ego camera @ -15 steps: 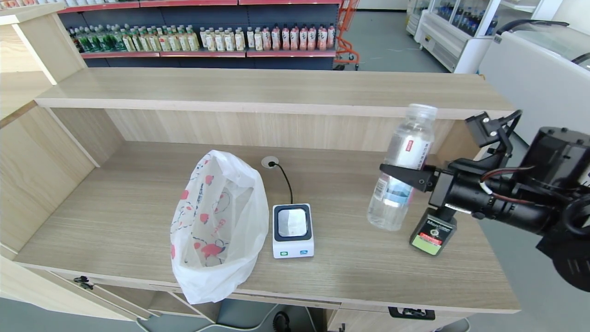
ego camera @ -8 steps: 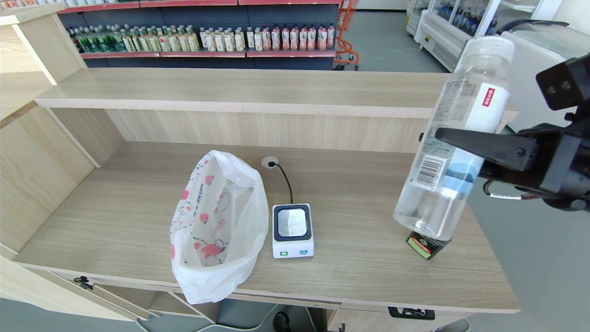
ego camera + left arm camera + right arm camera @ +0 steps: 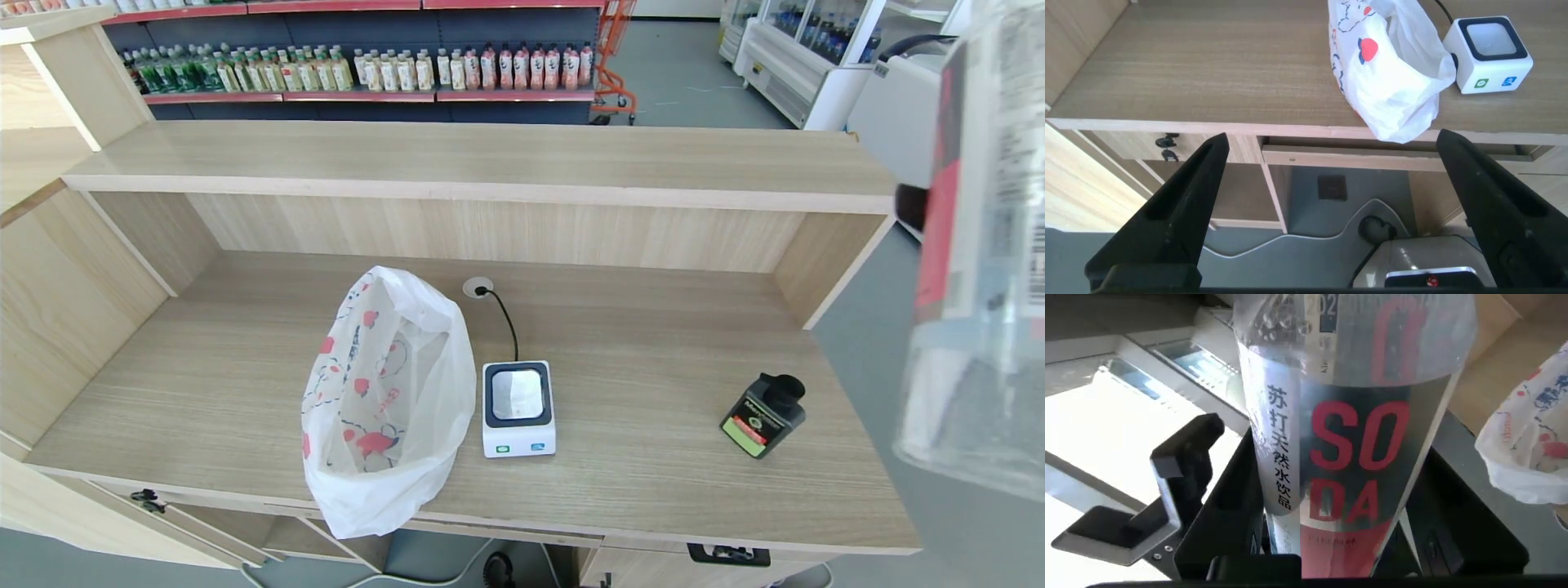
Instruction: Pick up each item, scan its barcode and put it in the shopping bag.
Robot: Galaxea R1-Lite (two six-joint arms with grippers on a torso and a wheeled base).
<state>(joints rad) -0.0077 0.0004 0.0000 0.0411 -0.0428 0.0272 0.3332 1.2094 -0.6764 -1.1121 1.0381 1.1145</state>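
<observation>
A clear soda water bottle (image 3: 980, 245) with a red and white label hangs high at the far right, close to the head camera and off the counter's right end. In the right wrist view the bottle (image 3: 1355, 416) stands between the jaws of my right gripper (image 3: 1331, 506), which is shut on it. A white shopping bag (image 3: 384, 400) with red print stands open near the counter's front. The white scanner (image 3: 518, 408) sits just right of it. My left gripper (image 3: 1331, 204) hangs open and empty in front of the counter's front edge, near the bag (image 3: 1388, 73).
A small black bottle (image 3: 763, 415) with a green and red label stands on the counter at the right. The scanner's cable (image 3: 502, 314) runs back to a grommet. A raised wooden ledge (image 3: 473, 159) and side walls enclose the counter. Drawers (image 3: 1249, 180) sit under the front edge.
My right arm has carried the bottle up and to the right, from above the counter to close by the head camera. The small black bottle now shows fully.
</observation>
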